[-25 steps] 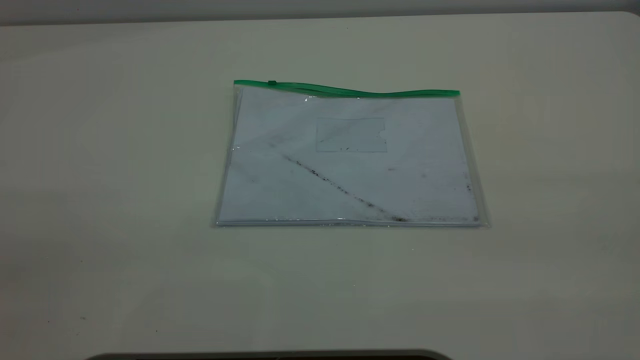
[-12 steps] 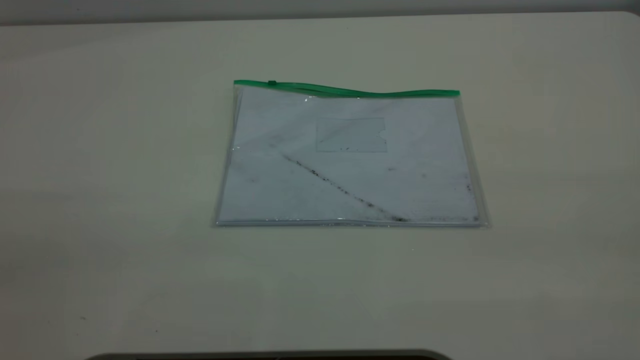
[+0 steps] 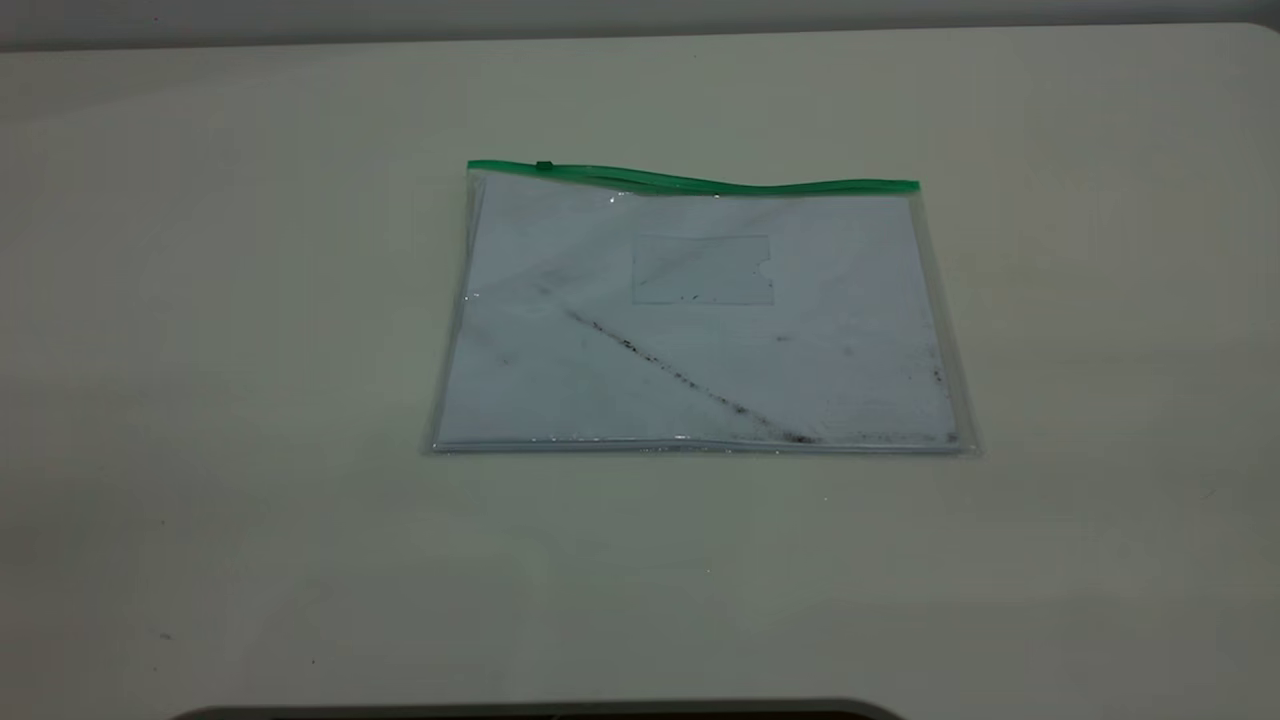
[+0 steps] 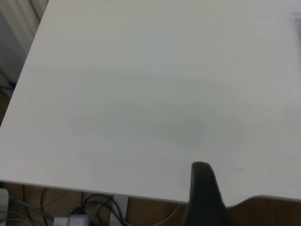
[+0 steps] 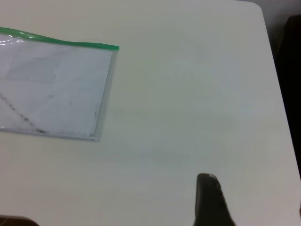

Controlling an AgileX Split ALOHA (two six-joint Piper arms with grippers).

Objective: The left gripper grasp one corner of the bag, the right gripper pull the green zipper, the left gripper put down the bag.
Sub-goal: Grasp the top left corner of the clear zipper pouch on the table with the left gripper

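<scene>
One bag (image 3: 700, 320) lies flat on the worktop (image 3: 200, 400), slightly above the centre of the exterior frame, untouched. Its single green zipper (image 3: 690, 180) runs along the top edge, with one small slider tab (image 3: 544, 165) near the upper left corner. One white sheet shows through the plastic, crossed by one dark diagonal smudge, and there is one clear card pocket (image 3: 702, 269) near the top middle.

Neither arm appears in the exterior view. Each wrist view shows a single dark finger at the lower edge: the left pincer (image 4: 203, 197) over the bare worktop near its edge, the right pincer (image 5: 211, 200) well apart from the bag's corner. Whether either pincer is released or clenched, I cannot tell.

The likely trouble: the pouch lies flush and slick, so a corner grasp may slide it instead of lifting. The zipper edge is wavy and the tab tiny, so the right pincer may miss it, or pulling may drag the whole bag if the left hold is weak.
</scene>
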